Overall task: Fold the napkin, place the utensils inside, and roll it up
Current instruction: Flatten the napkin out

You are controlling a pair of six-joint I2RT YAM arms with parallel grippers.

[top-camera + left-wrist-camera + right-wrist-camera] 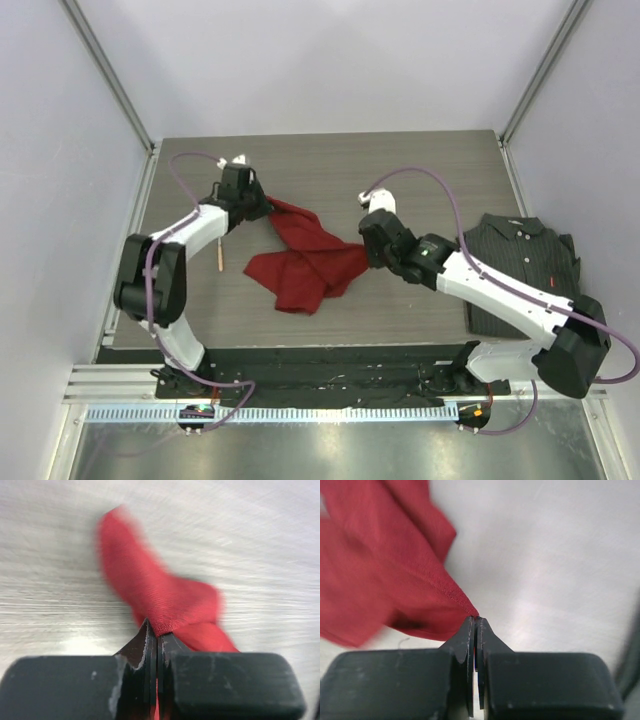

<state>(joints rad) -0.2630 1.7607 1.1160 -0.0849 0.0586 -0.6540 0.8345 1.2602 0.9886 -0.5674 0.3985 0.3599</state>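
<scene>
Now the napkin point(305, 262), a deep-red cloth, lies bunched and creased near the middle of the table point(420, 165), slung loosely between my two claws rather than spread flat. My left claw point(268, 208) is pinched tight on its far-left corner; in the left wrist view the jaws meet with red cloth caught between them. My right claw point(366, 250) is likewise clamped on the corner at the cloth's right edge, and in the right wrist view the hem runs straight into the closed jaws. One slim wooden utensil point(220, 253) lies on the table left of the napkin, beside my left forearm, not touching the cloth. A dark pinstriped shirt point(520, 262) lies at the right side, apart from the napkin and partly beneath my right arm.

I judge this to be the opening step: getting the napkin flat so it can be folded. No fold is made and no utensil is inside. The next move calls for drawing both corners apart evenly until the creases pull out, keeping both grips firm, and steering the cloth clear of the utensil.
</scene>
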